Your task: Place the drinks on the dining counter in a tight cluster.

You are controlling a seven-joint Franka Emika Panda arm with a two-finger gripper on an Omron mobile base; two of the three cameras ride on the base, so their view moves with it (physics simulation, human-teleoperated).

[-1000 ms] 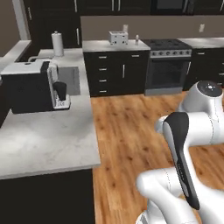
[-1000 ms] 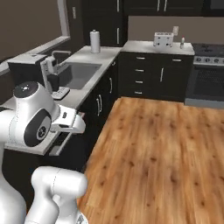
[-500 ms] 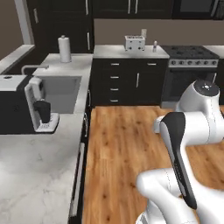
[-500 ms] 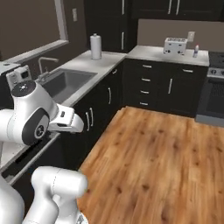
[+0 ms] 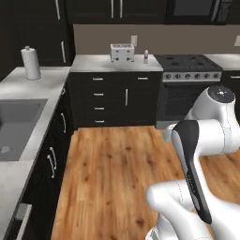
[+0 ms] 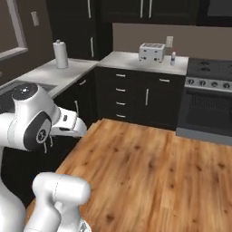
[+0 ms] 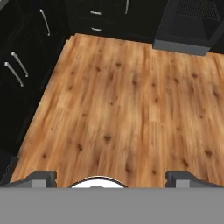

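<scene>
A small pale bottle [image 5: 146,56] [image 6: 173,58], one of the drinks, stands on the back worktop just right of the silver toaster [image 5: 122,52] [image 6: 152,51]. The dining counter is out of view. My gripper [image 7: 111,179] points down at the wooden floor [image 7: 122,96]. It is open, its two dark fingertips [image 7: 43,177] stand far apart, and nothing is between them. The white arm [image 5: 206,140] [image 6: 31,122] is folded close to the base, far from the bottle.
A paper towel roll [image 5: 31,63] [image 6: 60,54] stands on the left worktop beyond the sink [image 5: 14,126]. A stove [image 5: 187,63] [image 6: 210,68] is right of the toaster. Dark drawer cabinets [image 5: 112,101] line the back and left. Open floor [image 5: 117,178] lies between.
The whole picture has swung: the base has turned. The coffee machine has slid out on the left, and the toaster, bottle and stove have come toward the centre. The gripper has stayed open.
</scene>
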